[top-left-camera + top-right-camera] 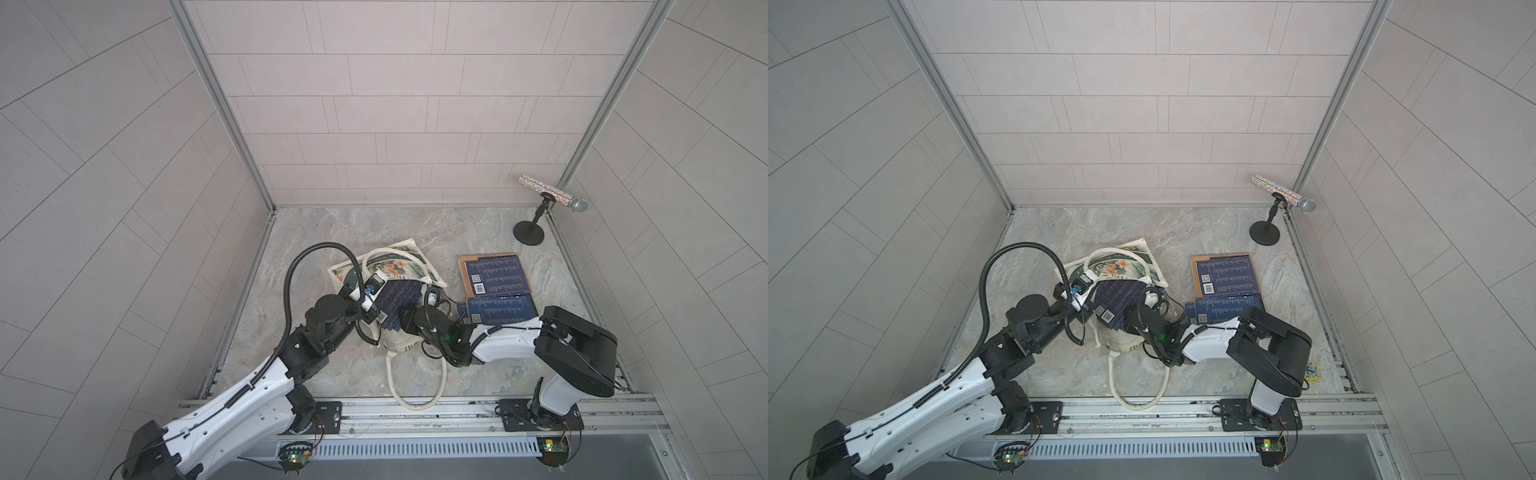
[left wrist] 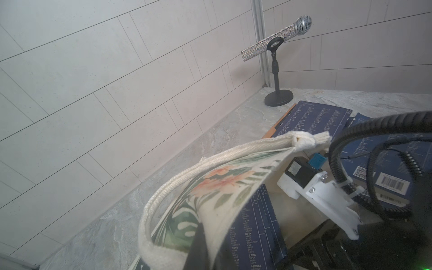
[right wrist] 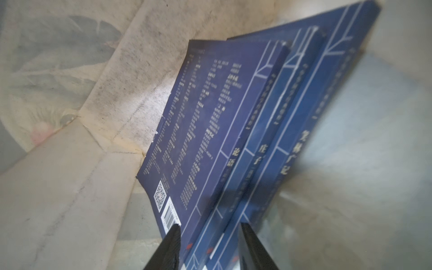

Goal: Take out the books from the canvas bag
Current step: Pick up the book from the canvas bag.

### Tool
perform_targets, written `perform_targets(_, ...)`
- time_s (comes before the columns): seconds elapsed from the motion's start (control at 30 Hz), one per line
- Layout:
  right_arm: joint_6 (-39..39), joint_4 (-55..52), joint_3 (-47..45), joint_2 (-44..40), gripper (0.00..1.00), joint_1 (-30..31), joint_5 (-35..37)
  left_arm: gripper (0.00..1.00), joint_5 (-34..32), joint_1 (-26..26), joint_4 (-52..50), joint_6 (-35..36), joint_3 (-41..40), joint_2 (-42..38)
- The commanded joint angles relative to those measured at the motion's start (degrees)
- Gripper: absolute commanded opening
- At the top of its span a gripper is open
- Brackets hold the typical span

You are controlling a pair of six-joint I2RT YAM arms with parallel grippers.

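The cream canvas bag (image 1: 395, 259) with its green leafy print lies mid-table, its mouth toward the front. My left gripper (image 2: 205, 252) is shut on the bag's upper edge (image 2: 217, 191) and holds it lifted. Navy books (image 1: 395, 299) show in the opened mouth. My right gripper (image 3: 209, 236) reaches inside; its fingers are open and straddle the spines of three navy books (image 3: 233, 140), one fingertip (image 3: 173, 233) at the barcode cover. Outside the bag, to its right, a navy book lies on an orange-brown one (image 1: 496, 276). More navy books (image 1: 498, 311) lie just in front of that pair.
A glittery microphone (image 1: 552, 195) on a black stand (image 1: 528, 238) occupies the back right corner. One long bag handle (image 1: 415, 382) loops toward the front rail. A small yellow object (image 1: 1312, 371) lies near the right arm's base. Walls enclose three sides.
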Motion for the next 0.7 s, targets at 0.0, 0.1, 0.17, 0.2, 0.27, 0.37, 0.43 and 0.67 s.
perform_targets(0.0, 4.15, -4.72, 1.37, 0.88, 0.45, 0.60, -1.70, 0.00, -0.46, 0.36, 5.40, -0.24, 2.76, -1.39)
perform_targets(0.1, 6.75, -3.69, -1.67, -0.11, 0.44, 1.76, 3.40, 0.00, -0.41, 0.35, 5.57, -0.28, 2.78, -1.52)
perform_targets(0.17, 8.44, -3.98, -2.21, 0.38, 0.43, 1.81, 3.92, 0.00, -0.28, 0.43, 5.56, -0.33, 2.87, -1.36)
perform_targets(0.2, 8.84, -3.42, -2.26, 0.87, 0.42, 1.76, 3.53, 0.00, -0.29, 0.52, 5.57, -0.35, 2.82, -1.42)
perform_targets(0.27, 10.46, -3.45, -2.11, 2.17, 0.42, 1.77, 3.26, 0.00, -0.28, 0.54, 5.49, -0.37, 2.80, -1.53)
perform_targets(0.37, 13.16, -2.66, -2.12, 4.55, 0.41, 1.54, 3.30, 0.00, -0.28, 0.55, 5.56, -0.37, 2.74, -1.63)
perform_targets(0.43, 12.02, 1.47, -2.05, 6.90, 0.40, 1.14, 3.02, 0.00, -0.27, 0.53, 5.57, -0.36, 2.78, -1.74)
perform_targets(0.67, 4.79, 12.89, -1.55, 11.50, 0.38, -0.87, 3.31, 0.00, 3.41, 0.54, 6.39, -0.72, 2.06, -2.86)
